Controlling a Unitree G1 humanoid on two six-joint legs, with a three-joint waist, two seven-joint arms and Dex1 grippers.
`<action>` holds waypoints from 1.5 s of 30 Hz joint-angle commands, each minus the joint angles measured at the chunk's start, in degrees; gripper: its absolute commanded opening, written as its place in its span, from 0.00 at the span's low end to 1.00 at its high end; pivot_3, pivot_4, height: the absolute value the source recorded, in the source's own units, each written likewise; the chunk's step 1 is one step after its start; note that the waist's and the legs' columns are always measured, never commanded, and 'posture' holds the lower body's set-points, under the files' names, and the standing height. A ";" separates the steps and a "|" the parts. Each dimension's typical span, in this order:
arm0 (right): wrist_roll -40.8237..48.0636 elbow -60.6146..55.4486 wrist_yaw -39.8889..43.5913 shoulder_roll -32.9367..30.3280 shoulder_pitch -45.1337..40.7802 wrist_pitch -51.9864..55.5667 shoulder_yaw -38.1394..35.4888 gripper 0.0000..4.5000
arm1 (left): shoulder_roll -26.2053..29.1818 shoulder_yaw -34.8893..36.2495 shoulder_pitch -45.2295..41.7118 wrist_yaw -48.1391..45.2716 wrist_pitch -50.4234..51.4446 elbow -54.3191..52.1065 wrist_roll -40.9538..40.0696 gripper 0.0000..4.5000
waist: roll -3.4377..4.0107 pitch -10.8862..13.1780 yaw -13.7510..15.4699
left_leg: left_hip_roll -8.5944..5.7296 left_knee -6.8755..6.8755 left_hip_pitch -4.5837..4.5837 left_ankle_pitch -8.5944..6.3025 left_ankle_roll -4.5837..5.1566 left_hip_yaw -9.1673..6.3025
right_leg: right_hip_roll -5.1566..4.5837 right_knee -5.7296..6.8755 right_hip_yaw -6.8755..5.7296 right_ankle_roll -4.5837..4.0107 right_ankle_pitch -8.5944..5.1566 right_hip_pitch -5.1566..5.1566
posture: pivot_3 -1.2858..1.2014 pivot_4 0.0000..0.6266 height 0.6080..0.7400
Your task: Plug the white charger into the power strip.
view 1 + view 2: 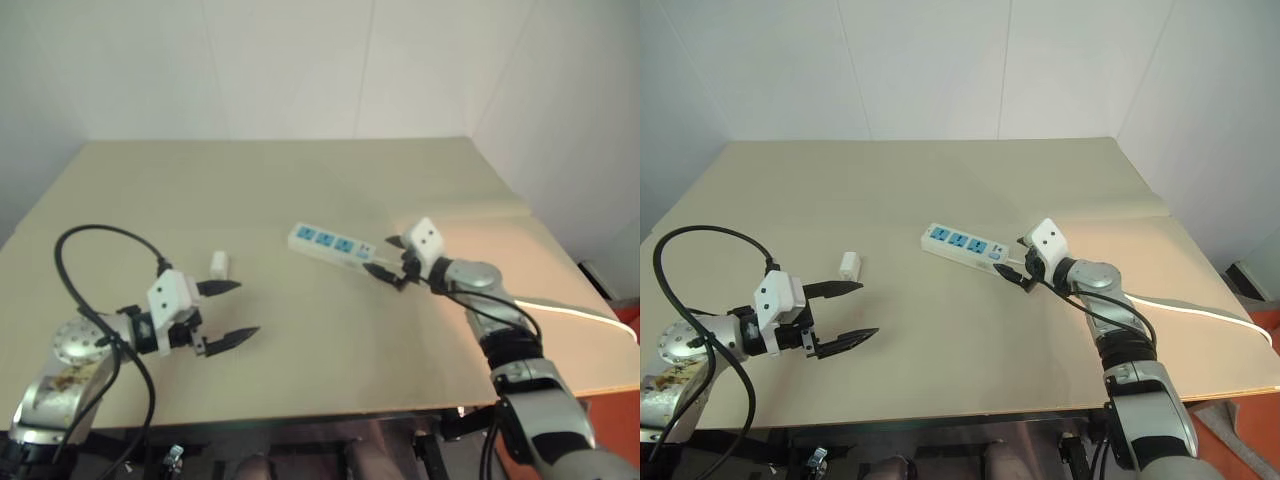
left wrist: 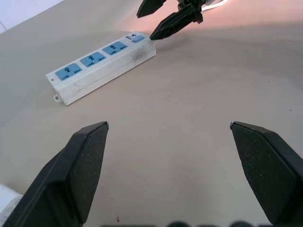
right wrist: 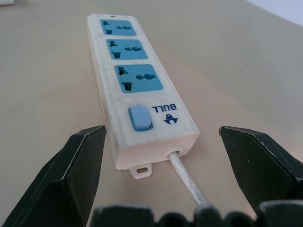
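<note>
Lettering "BULL" marks the power strip [image 3: 137, 90] beside its switch; both hands, left [image 1: 845, 312] and right [image 1: 1017, 262], gape empty.

A pale beige table [image 1: 940, 180] with a plain matte top carries everything here. Near its middle the power strip [image 1: 962, 244] lies flat, a long white bar with 3 blue sockets facing up and a small blue switch at the end where its pale cord [image 3: 187, 177] leaves. The white charger [image 1: 848, 264] rests on the bare tabletop well apart from the strip, off its socket end.
</note>
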 commanded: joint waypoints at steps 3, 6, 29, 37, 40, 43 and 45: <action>2.54 4.51 4.88 0.25 -4.05 -4.01 -1.84 1.00 | 0.50 1.69 1.14 0.25 -0.71 -2.48 -0.85 1.00 | 0.01 0.01 -0.13 | 0.01 0.00 0.00 0.00 0.00 -0.01 | 0.00 0.01 -0.01 0.00 0.00 0.00 | 0.52 0.24 1.00; 3.17 7.44 7.17 0.01 -5.41 -4.46 -2.15 1.00 | 0.60 2.12 1.72 0.40 -0.56 -3.06 -1.07 1.00 | 0.01 0.01 -0.15 | 0.01 0.00 0.02 0.00 0.00 -0.01 | 0.00 0.02 0.00 -0.01 0.01 0.00 | 0.52 0.24 1.00; -7.23 29.65 3.90 -0.81 -13.10 -10.37 0.07 0.49 | 0.84 2.55 2.69 0.94 -0.16 -4.58 -1.28 1.00 | 0.02 0.01 -0.36 | 0.00 -0.03 0.05 0.00 0.00 -0.01 | 0.00 0.02 0.00 -0.02 0.01 0.04 | 0.52 0.24 1.00; -3.49 17.32 21.22 -3.22 -6.63 -9.41 0.40 0.00 | 0.37 2.68 3.67 1.35 0.02 -5.35 -1.42 1.00 | 0.02 0.01 -0.29 | 0.00 -0.03 0.05 0.00 0.00 -0.03 | 0.01 0.01 -0.01 -0.02 0.01 0.03 | 0.52 0.24 1.00; -0.56 4.58 27.34 -4.86 -0.62 -5.12 1.00 0.00 | 0.33 2.77 4.04 1.44 -0.03 -5.49 -1.52 1.00 | 0.05 0.03 -0.12 | -0.01 -0.04 0.01 -0.01 0.00 -0.03 | -0.02 0.01 -0.02 -0.01 0.00 0.02 | 0.52 0.24 1.00; 3.34 -14.80 30.82 -7.22 9.19 1.46 2.18 0.00 | 0.31 2.48 3.98 1.22 -0.19 -5.03 -1.57 1.00 | 0.06 0.04 0.01 | 0.00 -0.03 0.02 -0.01 0.00 -0.05 | -0.02 0.03 -0.03 0.00 0.00 0.02 | 0.52 0.24 1.00; 3.42 -21.87 28.82 -7.48 12.97 4.50 2.76 0.00 | 0.33 1.92 3.48 0.91 -0.23 -4.56 -1.58 1.00 | 0.07 0.04 -0.02 | 0.00 -0.03 0.01 -0.01 0.00 -0.06 | -0.02 0.04 -0.04 0.01 -0.01 0.01 | 0.52 0.24 1.00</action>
